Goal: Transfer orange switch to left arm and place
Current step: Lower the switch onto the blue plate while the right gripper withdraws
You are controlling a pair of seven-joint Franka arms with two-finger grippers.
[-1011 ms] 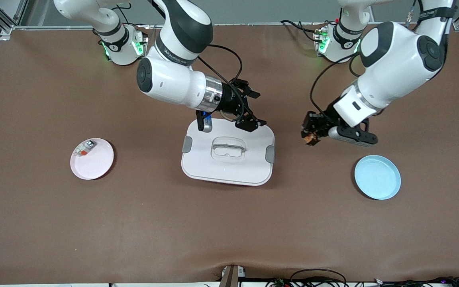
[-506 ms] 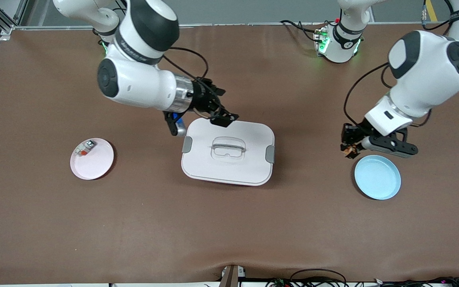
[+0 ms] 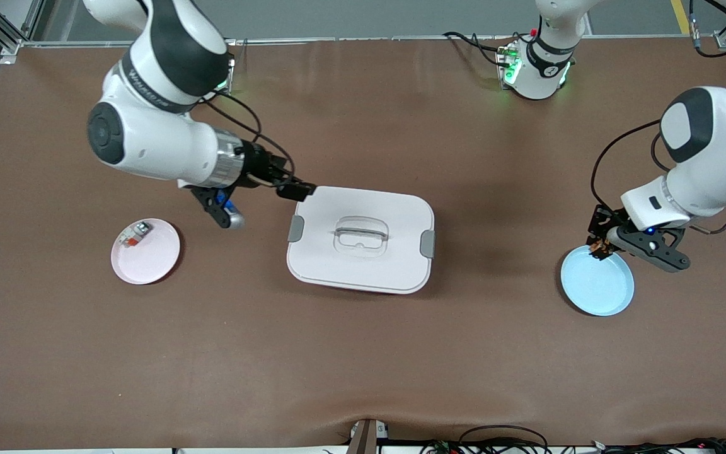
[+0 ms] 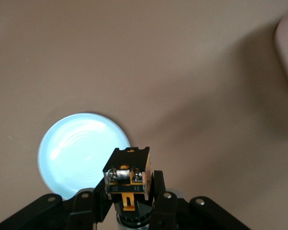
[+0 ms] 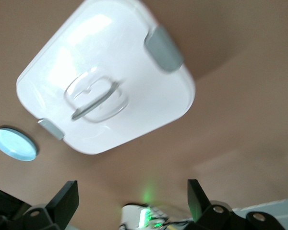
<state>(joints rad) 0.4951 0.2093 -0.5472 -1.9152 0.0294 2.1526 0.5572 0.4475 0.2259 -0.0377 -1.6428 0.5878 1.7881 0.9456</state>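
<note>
My left gripper point(image 3: 600, 246) is shut on the orange switch point(image 3: 599, 248), a small black block with an orange face, and holds it over the rim of the light blue plate point(image 3: 597, 282). In the left wrist view the switch point(image 4: 127, 175) sits between the fingers with the blue plate point(image 4: 79, 151) below it. My right gripper point(image 3: 293, 189) is open and empty, at the corner of the white box point(image 3: 360, 241) toward the right arm's end. The right wrist view shows the box point(image 5: 105, 76) and the spread fingertips point(image 5: 67, 196).
A pink plate point(image 3: 147, 252) toward the right arm's end holds a white-grey piece with a red-orange tab point(image 3: 133, 234). The box has grey side latches point(image 3: 427, 244) and a recessed handle. The blue plate also shows small in the right wrist view point(image 5: 13, 143).
My left gripper carried the switch away from the box to over the blue plate's rim. My right arm drew back from over the box toward its own end, still open.
</note>
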